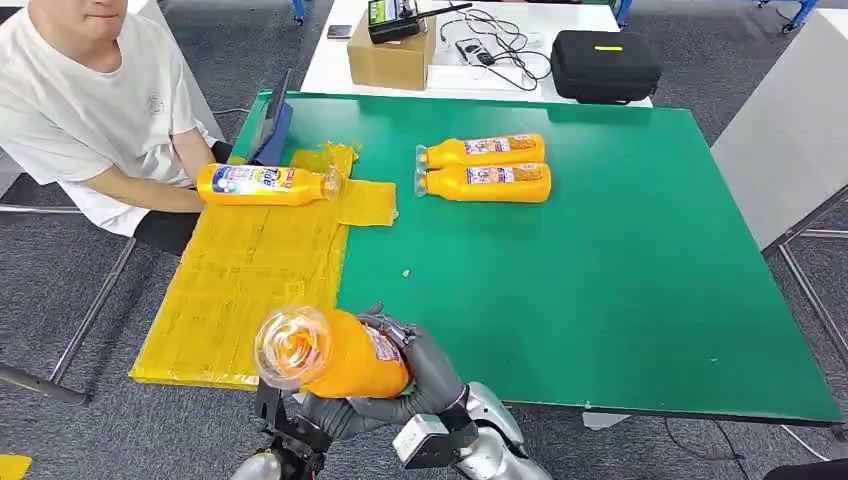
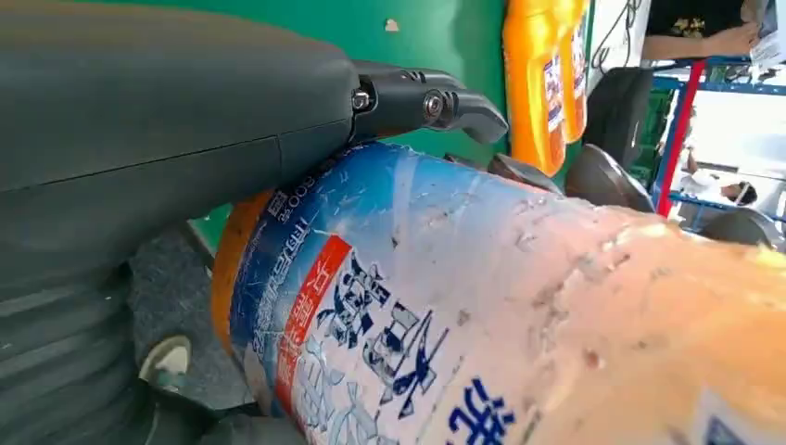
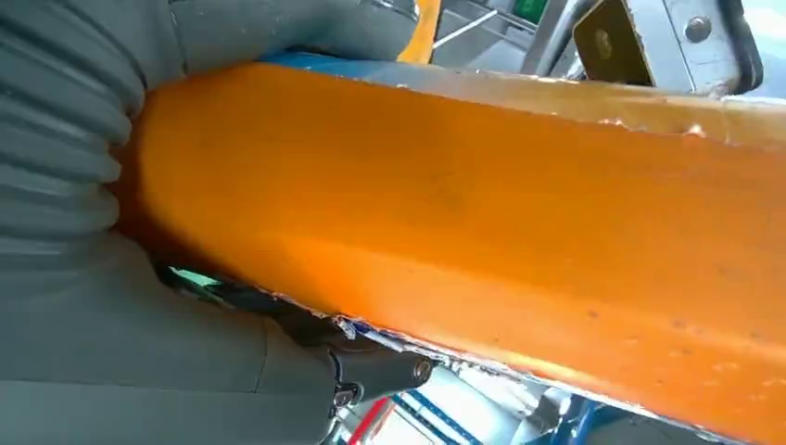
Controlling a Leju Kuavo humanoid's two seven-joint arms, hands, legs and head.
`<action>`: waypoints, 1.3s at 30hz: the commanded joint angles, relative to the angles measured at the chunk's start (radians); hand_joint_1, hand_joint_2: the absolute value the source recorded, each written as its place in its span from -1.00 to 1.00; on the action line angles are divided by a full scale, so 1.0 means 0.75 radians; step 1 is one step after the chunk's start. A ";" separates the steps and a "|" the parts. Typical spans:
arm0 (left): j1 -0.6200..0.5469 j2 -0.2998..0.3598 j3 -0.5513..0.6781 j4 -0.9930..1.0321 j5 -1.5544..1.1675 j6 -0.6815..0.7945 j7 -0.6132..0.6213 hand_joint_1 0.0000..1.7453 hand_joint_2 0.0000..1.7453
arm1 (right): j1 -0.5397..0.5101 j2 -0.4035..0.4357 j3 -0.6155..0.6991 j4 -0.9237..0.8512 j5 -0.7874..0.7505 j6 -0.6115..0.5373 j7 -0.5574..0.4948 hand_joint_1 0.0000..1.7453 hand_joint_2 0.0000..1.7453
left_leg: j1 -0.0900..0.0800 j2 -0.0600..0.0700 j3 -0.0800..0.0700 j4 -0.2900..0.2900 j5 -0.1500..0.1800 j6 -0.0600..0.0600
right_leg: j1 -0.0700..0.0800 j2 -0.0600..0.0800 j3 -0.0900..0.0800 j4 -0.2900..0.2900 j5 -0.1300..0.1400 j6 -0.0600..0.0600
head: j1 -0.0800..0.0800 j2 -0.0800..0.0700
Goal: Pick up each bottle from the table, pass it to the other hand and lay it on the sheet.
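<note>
1. Fingers: the right hand [image 1: 415, 365] wraps its fingers [image 1: 395, 330] around the body of an orange bottle [image 1: 335, 352]. The left hand [image 1: 290, 425] sits just under the same bottle; in the left wrist view its thumb [image 2: 158, 120] and a dark fingertip [image 2: 436, 104] lie against the bottle's label, but only the right hand grasps it.
2. Held bottle: it is raised at the near edge of the table, clear open mouth toward the camera, over the boundary between the yellow sheet [image 1: 250, 270] and the green table top [image 1: 600, 280].
3. Sheet: crinkled yellow film covers the near-left part of the table and overhangs its left edge. One bottle on the sheet [image 1: 265, 184] lies on its side at the far end, label up, mouth to the right.
4. Table: a flat green board. Two bottles lying side by side [image 1: 485, 167], touching, rest on bare green at the far centre, mouths to the left, close beside the sheet.
5. Person: seated at the far left in a white T-shirt [image 1: 80, 110], one forearm [image 1: 150, 188] resting beside the bottle on the sheet.
6. Room: grey carpet floor [image 1: 60, 290]. Beyond the green board stands a white table [image 1: 330, 60] carrying a cardboard box [image 1: 390, 55], loose cables [image 1: 495, 45] and a black case [image 1: 605, 65].
</note>
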 commanded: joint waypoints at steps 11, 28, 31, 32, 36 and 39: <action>-0.055 0.162 0.103 -0.018 -0.044 -0.280 -0.059 -1.00 1.00 | -0.003 -0.168 -0.220 0.110 0.029 -0.036 -0.034 1.00 1.00 | 0.003 -0.005 0.002 -0.001 0.002 -0.001 | 0.003 -0.007 0.005 -0.004 0.001 -0.003 | -0.002 0.000; -0.052 0.175 0.108 0.001 -0.137 -0.345 -0.087 -1.00 1.00 | 0.017 -0.227 -0.310 0.054 -0.060 0.029 -0.034 1.00 1.00 | 0.001 -0.002 0.001 0.000 0.001 -0.002 | 0.002 -0.002 0.004 -0.002 0.001 -0.003 | 0.003 0.000; -0.051 0.146 0.085 0.005 -0.143 -0.343 -0.075 -1.00 1.00 | 0.015 -0.175 -0.315 0.081 -0.058 0.054 -0.034 1.00 1.00 | 0.000 -0.001 0.000 0.000 0.001 -0.001 | 0.001 -0.001 0.002 0.000 0.000 -0.002 | 0.003 0.000; -0.050 0.140 0.084 0.007 -0.140 -0.337 -0.071 -1.00 1.00 | 0.014 -0.166 -0.313 0.085 -0.047 0.050 -0.034 1.00 1.00 | 0.001 -0.001 0.001 0.000 0.001 -0.002 | 0.001 -0.001 0.003 -0.001 0.000 -0.003 | 0.003 0.000; -0.022 0.012 0.101 0.005 0.011 -0.226 0.034 -1.00 1.00 | 0.042 -0.034 -0.301 0.105 -0.008 -0.033 -0.026 1.00 1.00 | 0.001 0.001 0.002 0.000 0.000 -0.003 | 0.002 0.000 0.004 -0.001 0.000 -0.004 | 0.003 0.000; -0.007 -0.039 0.079 -0.039 0.122 -0.037 0.072 -1.00 1.00 | 0.070 0.042 -0.243 0.143 -0.064 -0.078 0.001 1.00 1.00 | 0.001 0.001 0.002 0.001 -0.001 -0.002 | 0.002 0.000 0.004 -0.001 0.000 -0.003 | 0.003 0.000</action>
